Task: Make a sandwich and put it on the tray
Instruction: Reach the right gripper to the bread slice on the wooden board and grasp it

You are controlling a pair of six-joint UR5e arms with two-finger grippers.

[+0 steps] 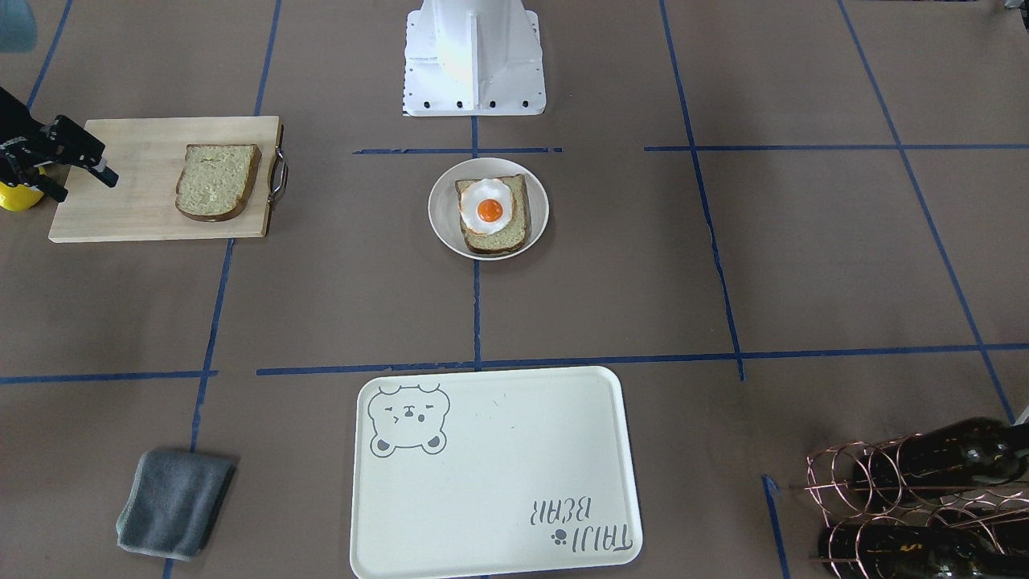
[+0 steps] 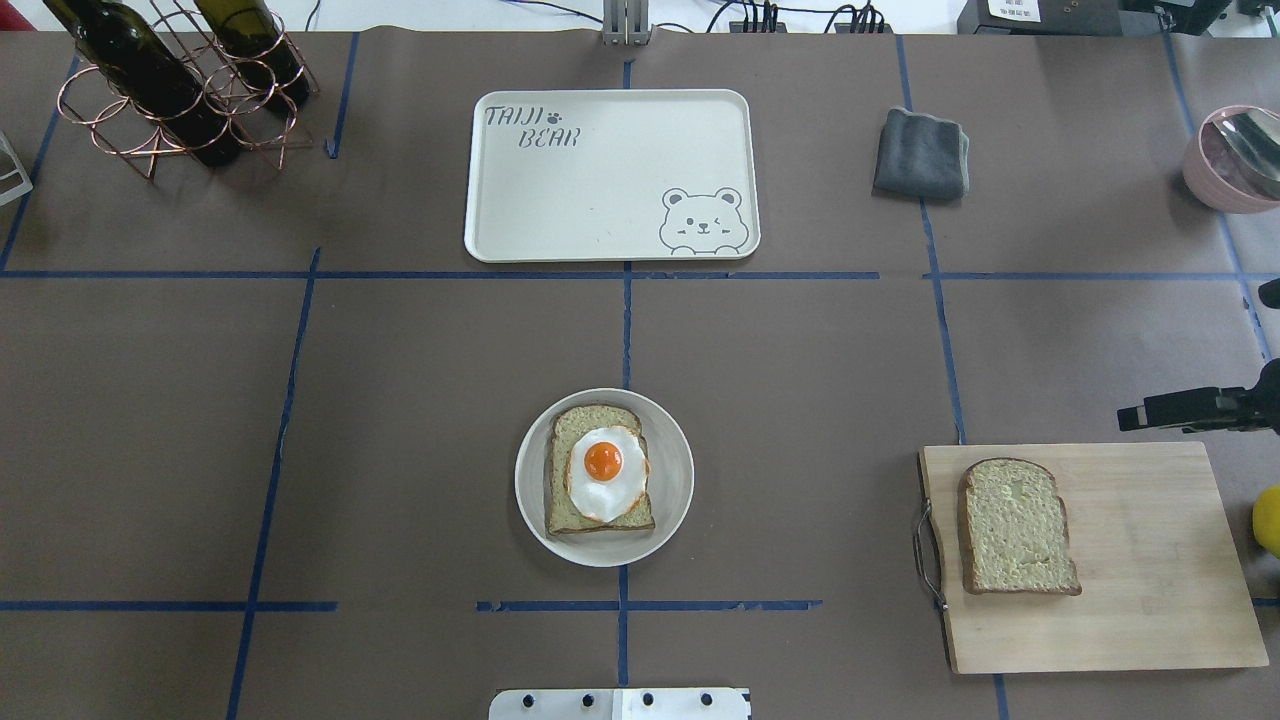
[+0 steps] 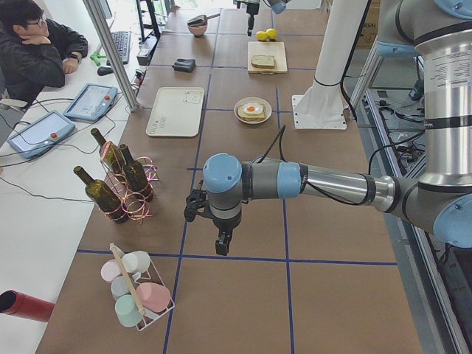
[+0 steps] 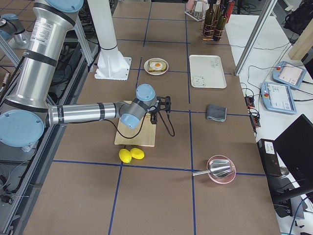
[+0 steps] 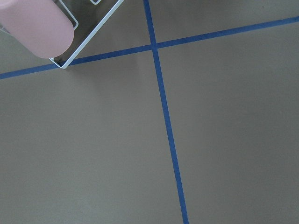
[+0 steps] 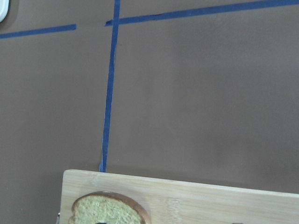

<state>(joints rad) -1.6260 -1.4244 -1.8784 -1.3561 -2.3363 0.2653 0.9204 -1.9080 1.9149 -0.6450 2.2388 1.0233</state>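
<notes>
Egg sits on lower slice on plate, tray unloaded; right gripper hovers, jaws spread, at cutting board edge, probably to fetch second slice; left gripper parked away, jaws wide open.

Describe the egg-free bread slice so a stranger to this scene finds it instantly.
Start at the light wooden cutting board on the robot's right side of the table. The bread slice lies flat on it, near the board's metal handle. Unlike the other slice on the white plate, it carries no fried egg.
</notes>
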